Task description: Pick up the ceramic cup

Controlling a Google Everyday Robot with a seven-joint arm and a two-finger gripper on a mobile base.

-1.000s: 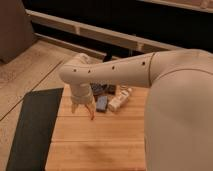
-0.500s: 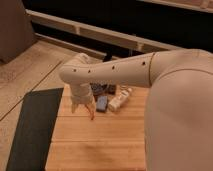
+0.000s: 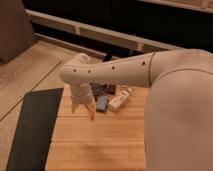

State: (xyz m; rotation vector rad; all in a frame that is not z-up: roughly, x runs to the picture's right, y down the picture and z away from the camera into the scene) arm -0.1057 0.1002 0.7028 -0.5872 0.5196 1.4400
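Note:
My gripper (image 3: 86, 108) hangs from the cream arm (image 3: 112, 72) over the back left part of the wooden table (image 3: 100, 145). Just to its right lie a dark blue object (image 3: 102, 103) and a longer cream-white bottle (image 3: 119, 101) on its side. The small white ceramic cup does not show in this view; the arm covers much of the table's back edge, so the cup may be behind it. The gripper holds nothing that I can see.
Small dark items (image 3: 98, 89) lie behind the blue object, partly under the arm. A dark mat (image 3: 32, 125) covers the floor left of the table. A rail and a dark wall (image 3: 125, 20) run along the back. My arm's body fills the right side.

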